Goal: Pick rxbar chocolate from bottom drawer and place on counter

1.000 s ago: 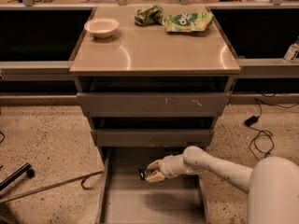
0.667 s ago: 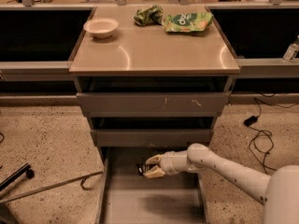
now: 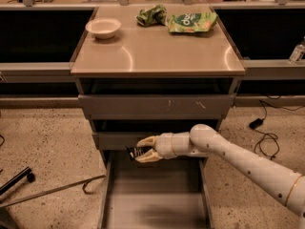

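Note:
My gripper (image 3: 142, 150) is shut on the rxbar chocolate (image 3: 135, 152), a small black bar with white lettering. It holds the bar in the air above the back of the open bottom drawer (image 3: 155, 199), in front of the middle drawer's face. The drawer's grey floor is bare. My white arm reaches in from the lower right. The counter (image 3: 157, 54) is the shiny beige top of the cabinet, well above the gripper.
On the counter stand a white bowl (image 3: 103, 27) at the back left, a crumpled green bag (image 3: 151, 15) and a flat green snack bag (image 3: 192, 22) at the back. A metal rod (image 3: 52, 191) lies on the floor at left. Cables (image 3: 264, 128) lie at right.
My gripper has lifted with the bar from low in the bottom drawer to the height of the middle drawer's face. My arm has drawn up and a little to the left.

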